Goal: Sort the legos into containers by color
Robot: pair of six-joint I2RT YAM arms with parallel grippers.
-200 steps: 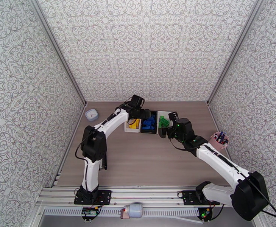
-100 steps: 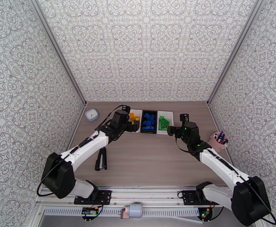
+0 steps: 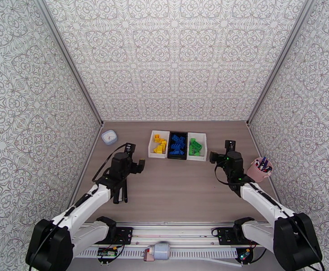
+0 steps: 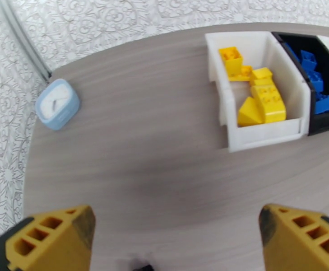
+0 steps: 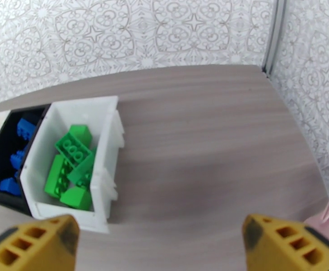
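Grey wood-grain tabletop (image 3: 178,195). Near side: left jaws and right jaws both wide open, empty, hanging over bare wood. Well beyond them, far edge centre, in a touching row: white plastic bin (image 4: 263,133) with yellow studded plastic bricks (image 4: 263,102), black plastic bin (image 3: 177,156) with blue bricks (image 3: 178,144), second white bin (image 5: 105,154) with green bricks (image 5: 69,152). Every brick I can see is binned by colour, so likely wrap-up: scan for strays, stay off bin walls. Top view adds long black tool (image 3: 120,191) just beside left forearm and pink pen cup (image 3: 260,168) at right edge. Wrist views confirm colours up close.
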